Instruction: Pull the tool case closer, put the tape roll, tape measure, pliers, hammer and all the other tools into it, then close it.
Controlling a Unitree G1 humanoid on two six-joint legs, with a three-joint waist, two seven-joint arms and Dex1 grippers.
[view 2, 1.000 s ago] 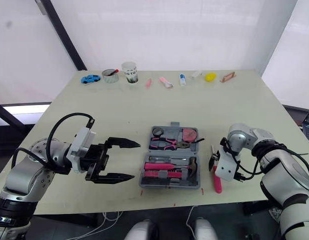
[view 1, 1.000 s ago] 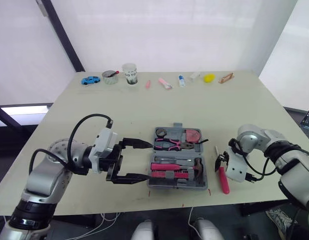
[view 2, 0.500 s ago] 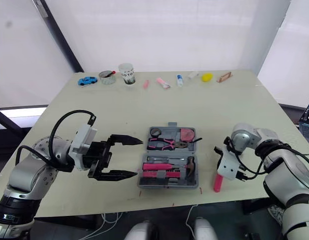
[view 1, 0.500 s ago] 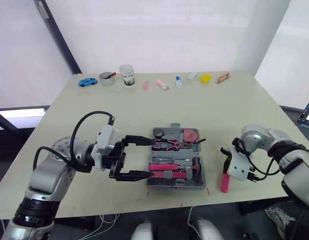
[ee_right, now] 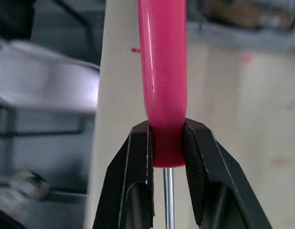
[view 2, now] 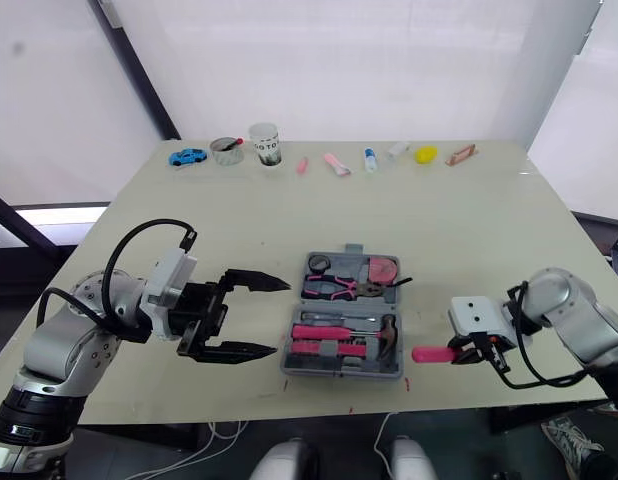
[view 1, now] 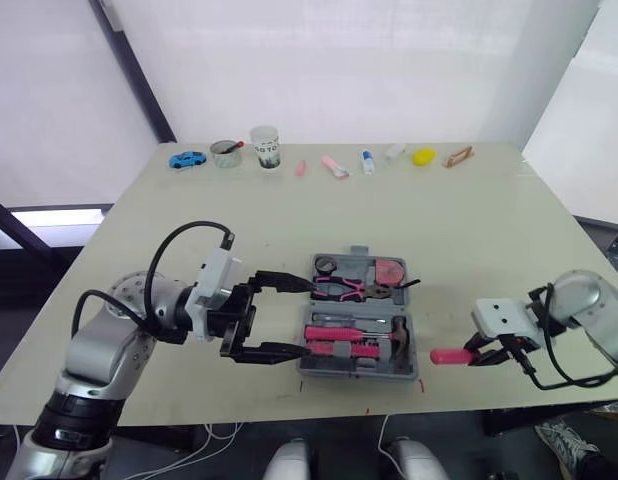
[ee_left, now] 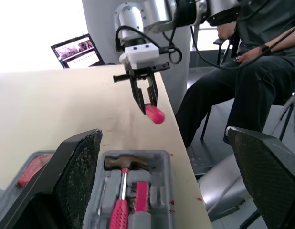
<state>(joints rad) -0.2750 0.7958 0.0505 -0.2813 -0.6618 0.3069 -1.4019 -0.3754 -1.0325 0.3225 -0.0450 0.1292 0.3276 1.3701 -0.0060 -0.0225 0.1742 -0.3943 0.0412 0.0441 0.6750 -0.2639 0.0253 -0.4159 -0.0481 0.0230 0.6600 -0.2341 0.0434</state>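
**Tool case open near front edge; right gripper pinching screwdriver beside it**

Tool case [view 1: 364,371]: grey moulded plastic, rectangular with rounded corners, hinged and lying open, both halves face up on the matte beige table [view 1: 289,220], close to the front edge. Inside lie a hammer [ee_left: 122,181] with a dark metal head and glossy pink grip, pink-handled pliers [view 1: 344,290] and a flat reddish tape measure [view 1: 389,270].

Left gripper [view 2: 283,318]: fingers spread wide, holding nothing, tips at the case's left side. The left wrist view shows its pads [ee_left: 78,167] as black, grainy and wedge-shaped.

Right gripper [view 1: 479,352]: to the right of the case and apart from it, pressed onto a screwdriver [view 1: 447,356] with its smooth, rounded pink handle pointing toward the case. The right wrist view adds a thin bright metal shaft running back between the fingers. Whether the handle touches the table cannot be told.

Left wrist view also takes in a seated person [ee_left: 243,71] in dark clothes and a lit laptop screen [ee_left: 78,50] beyond the table's right edge.

Head views: blue toy car [view 1: 186,158], cup [view 1: 265,147] and a yellow object [view 1: 422,156] along the far edge.
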